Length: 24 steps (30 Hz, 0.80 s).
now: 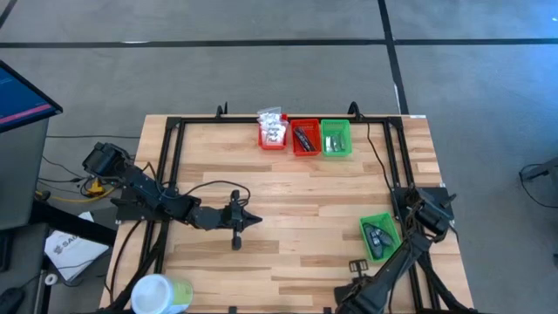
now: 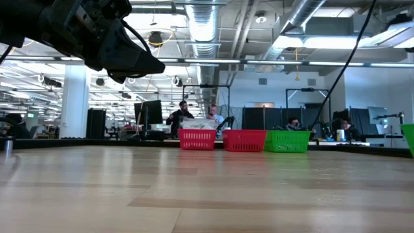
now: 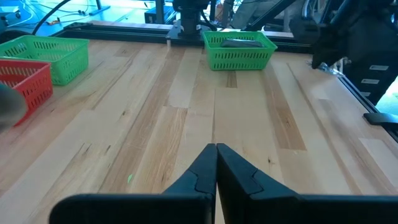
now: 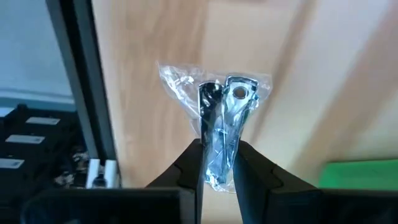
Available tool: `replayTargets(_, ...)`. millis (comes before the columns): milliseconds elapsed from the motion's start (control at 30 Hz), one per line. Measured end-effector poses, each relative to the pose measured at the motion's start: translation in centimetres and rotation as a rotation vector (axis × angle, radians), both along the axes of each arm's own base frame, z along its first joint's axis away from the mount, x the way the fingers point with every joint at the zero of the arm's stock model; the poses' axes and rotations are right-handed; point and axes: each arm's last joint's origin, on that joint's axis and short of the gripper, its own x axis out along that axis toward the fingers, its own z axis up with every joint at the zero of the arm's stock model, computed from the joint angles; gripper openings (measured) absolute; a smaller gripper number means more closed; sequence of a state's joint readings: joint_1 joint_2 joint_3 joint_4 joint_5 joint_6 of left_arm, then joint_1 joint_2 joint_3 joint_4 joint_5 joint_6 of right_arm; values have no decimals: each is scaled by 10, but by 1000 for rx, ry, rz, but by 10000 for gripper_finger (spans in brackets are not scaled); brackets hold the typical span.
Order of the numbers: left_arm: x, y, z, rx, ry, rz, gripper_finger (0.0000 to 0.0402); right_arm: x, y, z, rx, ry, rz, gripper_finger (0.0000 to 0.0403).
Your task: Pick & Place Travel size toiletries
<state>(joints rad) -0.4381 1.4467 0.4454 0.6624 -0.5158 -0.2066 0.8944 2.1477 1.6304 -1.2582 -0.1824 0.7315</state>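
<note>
Place: an open-plan office or lab floor.
Ceiling: exposed silver ducts (image 2: 206,26) and pipes ran overhead.
Far side: people (image 2: 182,115) sat at desks with dark monitors (image 2: 152,111).
Near: a wooden table (image 1: 296,218) in a black frame stood on grey concrete (image 1: 218,61).

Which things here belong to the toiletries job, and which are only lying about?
Belong to the job:
- clear packet, held in right gripper
- packets in red bin
- dark items in green bin

Lying about:
- white-and-green tub
- left gripper, shut, empty
</note>
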Motion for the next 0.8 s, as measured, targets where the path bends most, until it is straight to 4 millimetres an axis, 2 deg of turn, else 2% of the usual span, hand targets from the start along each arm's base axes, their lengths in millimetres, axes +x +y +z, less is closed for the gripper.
replayTargets(233, 0, -1, 0, -2, 2, -10, 1, 26, -16, 33, -72, -81, 68, 53)
replayTargets(400, -1, -4, 0, -4, 2, -26, 1, 40, -35, 70, -75, -283, 55, 54)
replayTargets(633, -2, -4, 0, -5, 3, -31, 1, 40, -74, 134, -163, -601, 24, 54)
replayTargets(800, -2, -4, 0, -11, 2, -28, 1, 39, -107, 168, -220, -727, 16, 54)
